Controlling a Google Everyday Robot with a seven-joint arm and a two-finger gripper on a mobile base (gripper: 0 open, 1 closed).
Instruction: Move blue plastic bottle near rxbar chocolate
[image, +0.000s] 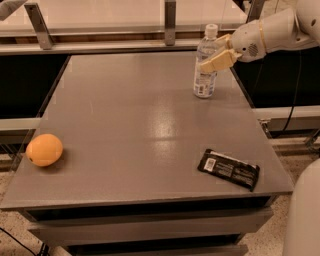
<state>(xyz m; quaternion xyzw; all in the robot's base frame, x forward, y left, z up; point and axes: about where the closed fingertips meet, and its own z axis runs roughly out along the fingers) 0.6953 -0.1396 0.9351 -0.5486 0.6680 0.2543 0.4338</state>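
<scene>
The blue plastic bottle (204, 82), clear with a white cap and pale label, stands upright at the far right of the grey table (130, 110). My gripper (213, 59) reaches in from the right and its tan fingers are closed around the bottle's upper body. The rxbar chocolate (229, 169), a flat black wrapper with white text, lies near the table's front right corner, well in front of the bottle.
An orange (44, 149) lies near the front left edge of the table. A metal rail with upright posts (170, 20) runs behind the table's far edge. My white arm (270, 32) extends over the right edge.
</scene>
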